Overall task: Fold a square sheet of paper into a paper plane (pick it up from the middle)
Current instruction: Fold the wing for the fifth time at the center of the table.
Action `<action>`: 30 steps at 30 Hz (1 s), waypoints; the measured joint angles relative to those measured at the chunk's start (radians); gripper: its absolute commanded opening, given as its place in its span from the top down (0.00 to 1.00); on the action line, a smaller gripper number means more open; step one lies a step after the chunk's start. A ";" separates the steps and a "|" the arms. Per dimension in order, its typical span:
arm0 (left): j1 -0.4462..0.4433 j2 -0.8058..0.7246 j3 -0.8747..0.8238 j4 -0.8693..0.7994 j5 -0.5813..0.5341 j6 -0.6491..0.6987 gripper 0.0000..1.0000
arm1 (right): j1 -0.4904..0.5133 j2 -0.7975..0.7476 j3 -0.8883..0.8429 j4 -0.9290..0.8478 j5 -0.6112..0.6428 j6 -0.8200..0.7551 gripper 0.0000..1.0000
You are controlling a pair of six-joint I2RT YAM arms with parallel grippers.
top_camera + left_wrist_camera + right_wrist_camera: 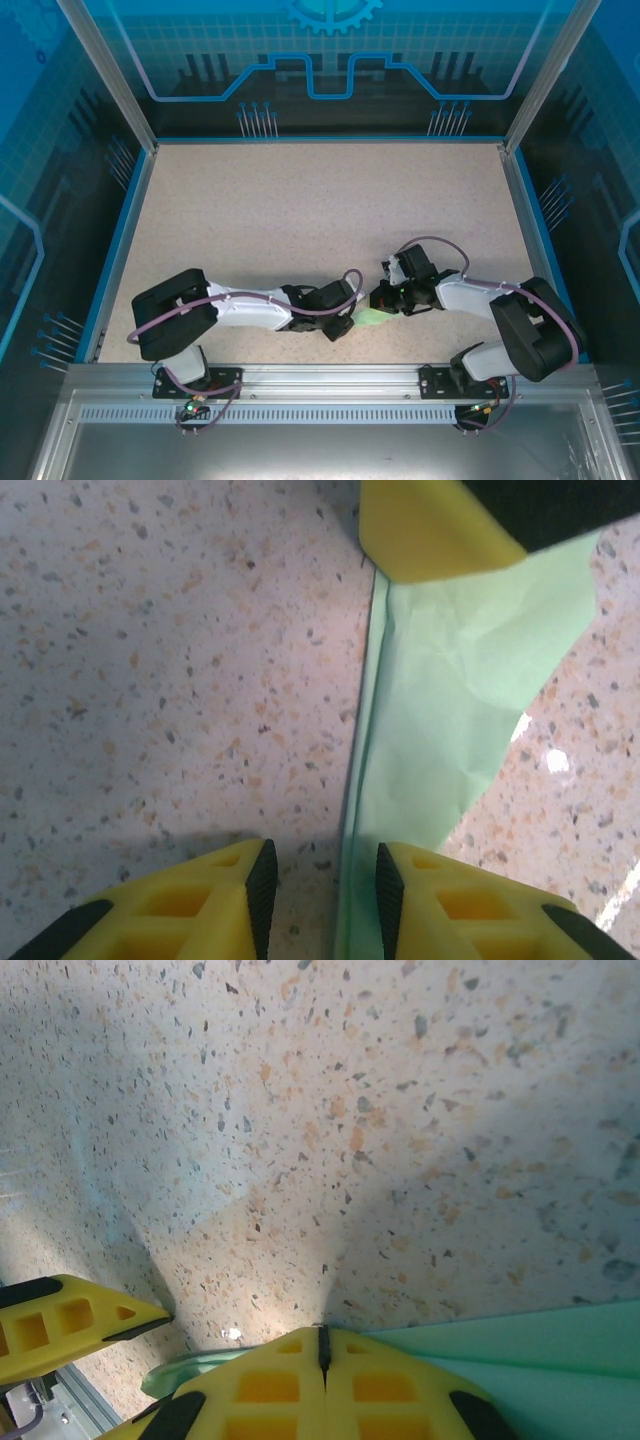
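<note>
Our right pincer [322, 1345] pinched the square sheet of paper [440, 730]. We saw the left pincer [322, 875] spread around its edge.

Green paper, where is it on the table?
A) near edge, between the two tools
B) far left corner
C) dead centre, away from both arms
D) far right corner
A: the paper sits by the table's near edge, between the left tool and the right tool.

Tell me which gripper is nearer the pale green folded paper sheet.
Right, barely. The right gripper, shut, has its tips over one end of the pale green paper sheet; the left gripper, open, straddles its creased edge at the other end.
</note>
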State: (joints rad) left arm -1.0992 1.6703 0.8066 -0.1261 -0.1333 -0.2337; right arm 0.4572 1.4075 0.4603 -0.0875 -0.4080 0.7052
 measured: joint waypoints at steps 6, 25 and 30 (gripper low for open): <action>-0.010 -0.032 0.000 -0.097 0.026 0.001 0.65 | -0.001 0.000 0.000 0.000 0.000 0.000 0.96; 0.044 -0.176 0.119 -0.239 0.140 -0.108 0.82 | 0.001 -0.001 0.001 0.002 0.000 0.000 0.96; 0.082 -0.115 0.112 -0.072 0.254 -0.206 0.91 | 0.002 -0.003 0.000 0.003 0.000 0.001 0.96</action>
State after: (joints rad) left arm -1.0168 1.5555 0.9184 -0.1986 0.1211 -0.4393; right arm 0.4595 1.4044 0.4606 -0.0845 -0.4084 0.7059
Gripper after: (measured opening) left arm 0.121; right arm 0.044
